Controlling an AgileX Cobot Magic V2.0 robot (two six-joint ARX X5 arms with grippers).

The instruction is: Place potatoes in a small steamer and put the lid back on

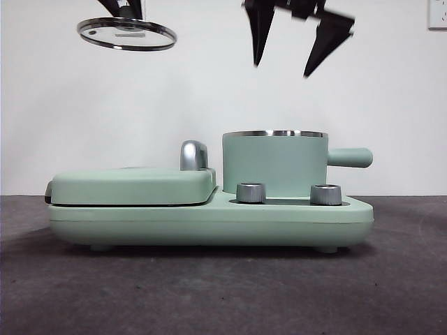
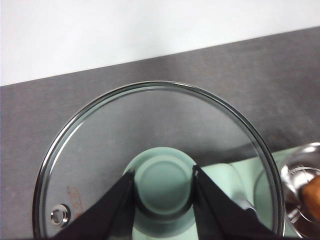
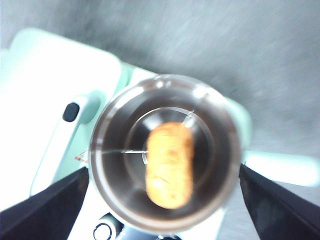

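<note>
The mint-green small steamer (image 1: 274, 162) stands on the right half of the appliance, its stubby handle pointing right. Looking down from the right wrist view, an orange-brown potato (image 3: 169, 164) lies on the bottom inside the steamer (image 3: 165, 150). My right gripper (image 1: 293, 56) hangs open high above the pot, with nothing between its jaws. High at the upper left, my left gripper (image 1: 126, 10) is shut on the mint-green knob (image 2: 163, 185) of the clear glass lid (image 1: 126, 33), held tilted in the air. A sliver of potato (image 2: 314, 197) shows at the left wrist view's edge.
A flat green griddle cover (image 1: 133, 185) with a chrome handle (image 1: 193, 155) fills the appliance's left half. Two steel dials (image 1: 251, 192) sit on the front of the base (image 1: 209, 223). Dark grey tabletop surrounds it; a white wall stands behind.
</note>
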